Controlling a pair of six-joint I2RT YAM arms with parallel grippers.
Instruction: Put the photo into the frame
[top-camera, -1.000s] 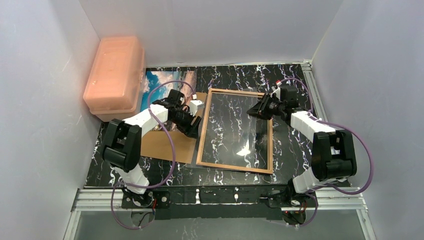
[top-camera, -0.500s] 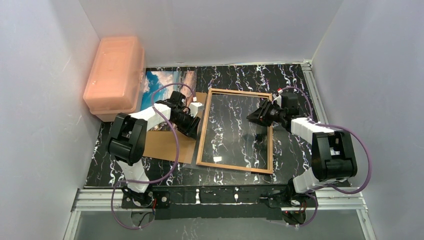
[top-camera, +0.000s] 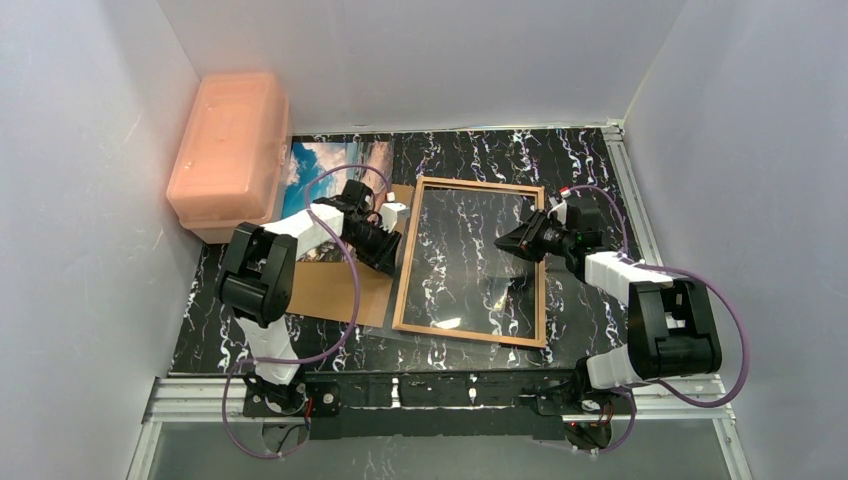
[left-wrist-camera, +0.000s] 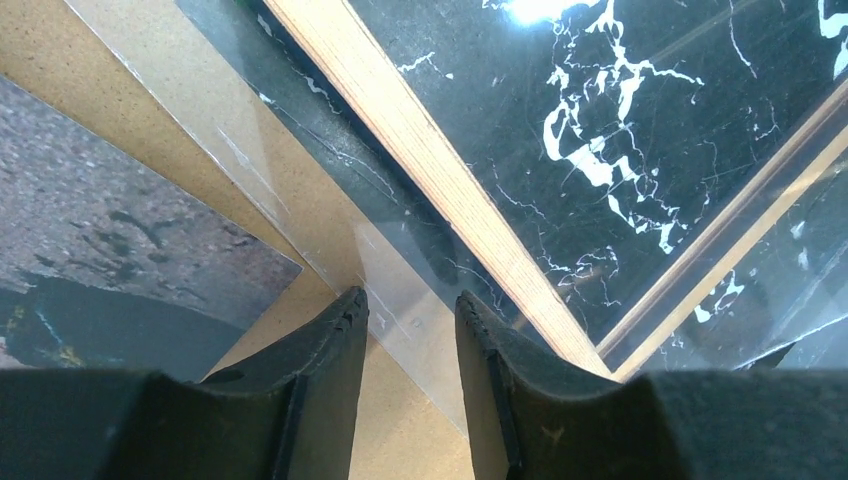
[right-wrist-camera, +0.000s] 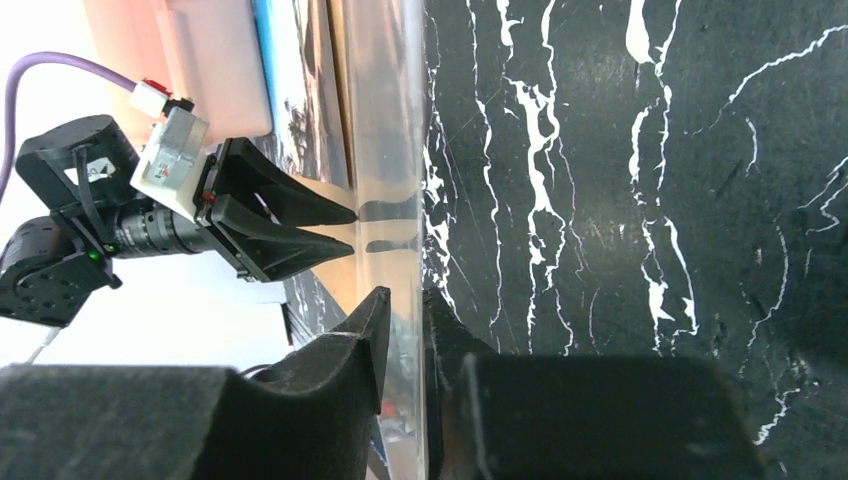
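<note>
A salmon-pink lidded box (top-camera: 228, 150) sits at the far left corner of the black marbled table (top-camera: 590, 170). A brown board (top-camera: 325, 290) lies left of the table's middle. White walls (top-camera: 420, 60) enclose the table.

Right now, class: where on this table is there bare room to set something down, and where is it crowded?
Bare: the far strip of table behind the frame, running to the far right corner; a narrow near strip between the frame and the base rail. Crowded: the left, where pink box, photo, backing board and left gripper pack together.
</note>
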